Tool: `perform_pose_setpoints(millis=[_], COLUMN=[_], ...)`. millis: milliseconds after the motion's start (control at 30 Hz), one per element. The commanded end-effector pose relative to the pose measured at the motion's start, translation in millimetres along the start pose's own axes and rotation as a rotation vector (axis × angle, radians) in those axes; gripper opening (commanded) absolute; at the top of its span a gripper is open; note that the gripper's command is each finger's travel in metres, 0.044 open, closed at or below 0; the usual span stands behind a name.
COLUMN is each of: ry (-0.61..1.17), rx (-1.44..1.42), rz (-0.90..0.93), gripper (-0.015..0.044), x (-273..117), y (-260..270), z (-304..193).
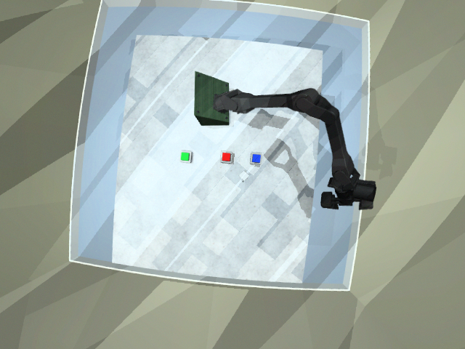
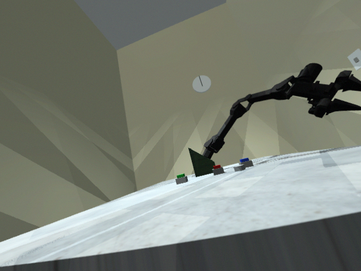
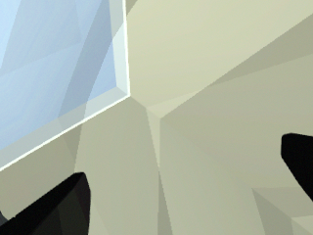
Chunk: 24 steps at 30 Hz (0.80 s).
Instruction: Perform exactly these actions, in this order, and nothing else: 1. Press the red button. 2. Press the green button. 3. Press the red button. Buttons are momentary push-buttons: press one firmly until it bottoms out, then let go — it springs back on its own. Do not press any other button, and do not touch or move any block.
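Note:
The red button (image 1: 226, 156) (image 2: 216, 167) sits mid-table between the green button (image 1: 185, 156) (image 2: 180, 176) on its left and the blue button (image 1: 256, 158) (image 2: 244, 160) on its right. All three stand unpressed. My gripper (image 1: 329, 200) (image 2: 357, 95) (image 3: 188, 164) is open and empty. It hangs high above the table's right edge, far from the buttons. The wrist view shows only the two finger tips, walls and a glass corner; no button shows there.
A dark green wedge-shaped block (image 1: 208, 97) (image 2: 201, 164) stands behind the buttons, at the arm's foot. A small pale block (image 1: 244, 175) (image 2: 238, 167) lies just in front of the red and blue buttons. A see-through box wall (image 1: 81, 150) surrounds the marble table (image 1: 210, 240).

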<state>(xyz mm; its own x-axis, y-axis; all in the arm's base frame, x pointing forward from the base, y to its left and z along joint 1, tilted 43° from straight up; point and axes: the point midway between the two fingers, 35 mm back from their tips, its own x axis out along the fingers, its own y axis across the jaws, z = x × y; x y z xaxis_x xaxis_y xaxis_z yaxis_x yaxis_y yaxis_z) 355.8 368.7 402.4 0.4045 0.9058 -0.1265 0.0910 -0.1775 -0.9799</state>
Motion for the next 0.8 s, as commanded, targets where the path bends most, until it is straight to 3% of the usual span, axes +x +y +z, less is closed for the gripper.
perform_pose_setpoints(millis=[0, 100, 400, 767], ry=[0.004, 0.073, 0.262, 0.615], rx=[0.017, 0.247, 0.772, 1.659], rz=[0.013, 0.179, 0.458, 0.709], gripper=[0.0400, 0.0400, 0.0400, 0.0400], x=[-1.0, -20.4, -91.1, -229.2], y=[5.0, 70.2, 194.2, 328.9], z=[-3.1, -39.9, -86.8, -72.9])
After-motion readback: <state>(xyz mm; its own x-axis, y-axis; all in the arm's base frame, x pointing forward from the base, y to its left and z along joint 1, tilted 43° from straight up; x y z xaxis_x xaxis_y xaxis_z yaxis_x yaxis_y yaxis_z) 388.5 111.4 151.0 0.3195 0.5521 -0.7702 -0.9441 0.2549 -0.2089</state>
